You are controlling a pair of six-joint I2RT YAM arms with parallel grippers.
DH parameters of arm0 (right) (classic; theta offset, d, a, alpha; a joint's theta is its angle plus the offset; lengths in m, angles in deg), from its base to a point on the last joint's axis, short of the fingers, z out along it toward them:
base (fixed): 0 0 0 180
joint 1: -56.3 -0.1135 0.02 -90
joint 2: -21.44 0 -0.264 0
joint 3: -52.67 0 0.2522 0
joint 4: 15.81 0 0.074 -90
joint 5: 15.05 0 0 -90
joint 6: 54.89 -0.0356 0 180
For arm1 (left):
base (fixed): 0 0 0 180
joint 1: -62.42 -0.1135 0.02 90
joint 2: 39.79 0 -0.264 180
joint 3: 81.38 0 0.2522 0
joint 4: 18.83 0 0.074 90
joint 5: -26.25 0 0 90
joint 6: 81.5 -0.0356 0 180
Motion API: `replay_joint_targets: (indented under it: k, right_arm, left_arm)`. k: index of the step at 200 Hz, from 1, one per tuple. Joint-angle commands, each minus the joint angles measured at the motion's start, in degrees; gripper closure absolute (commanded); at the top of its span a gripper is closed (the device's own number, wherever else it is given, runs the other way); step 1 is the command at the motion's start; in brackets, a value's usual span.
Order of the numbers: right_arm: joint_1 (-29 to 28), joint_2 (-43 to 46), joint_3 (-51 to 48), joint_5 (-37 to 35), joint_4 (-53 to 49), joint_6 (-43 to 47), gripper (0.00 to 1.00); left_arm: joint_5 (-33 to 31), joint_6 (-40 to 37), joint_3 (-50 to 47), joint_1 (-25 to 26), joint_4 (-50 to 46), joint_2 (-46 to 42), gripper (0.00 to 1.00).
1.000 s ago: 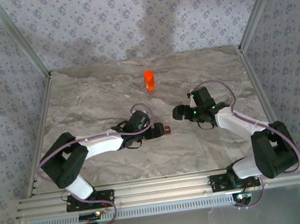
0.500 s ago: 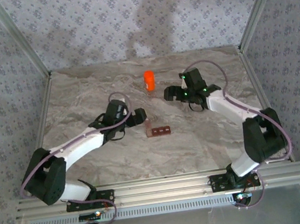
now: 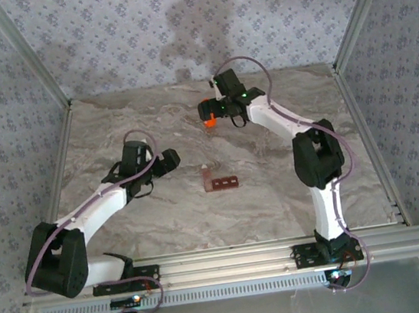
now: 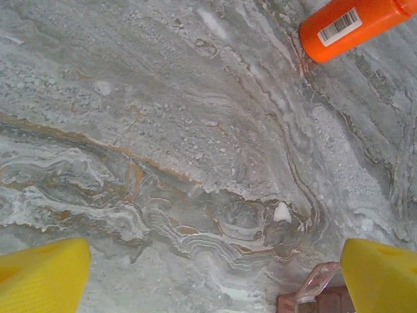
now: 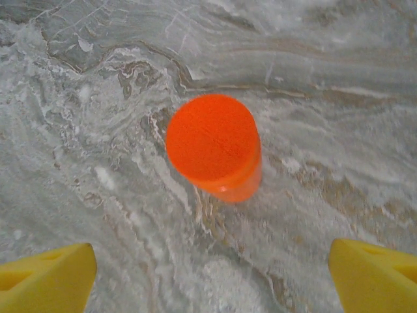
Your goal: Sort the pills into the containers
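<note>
Right gripper jaws wide, empty, hovers over orange bottle, upper centre. Left gripper wide, empty. Containers mid-frame, one lid up. Risk: off-centre close knocks bottle over, rolls away.

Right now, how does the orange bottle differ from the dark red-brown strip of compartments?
The orange bottle is a bright cylinder; the strip is a dark, flat row of compartments. The bottle stands upright; the strip lies flat. The bottle's top is closed; the strip has one end lid raised. Both rest on the marble table, gripped by nothing.
</note>
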Motion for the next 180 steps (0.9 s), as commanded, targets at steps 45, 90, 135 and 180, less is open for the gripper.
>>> replay_joint_targets:
  k: [45,90,135,180]
  right_arm:
    - [-0.3,-14.4,18.5,-3.3,-5.3,6.0,0.05]
    - [-0.3,-21.6,26.6,-2.1,-8.2,5.4,0.12]
    - [-0.1,-21.6,24.8,-0.4,-7.5,5.1,0.34]
    - [0.6,-20.2,23.6,2.1,-8.1,5.4,0.62]
  left_arm:
    - [4.2,0.8,-0.7,-1.8,0.2,1.2,0.02]
    - [5.4,0.1,-0.3,-2.8,-1.4,1.5,0.02]
    - [5.5,-0.5,0.7,-3.6,-3.6,0.8,0.02]
    - [5.1,-0.7,1.7,-3.6,-4.8,-0.4,0.02]
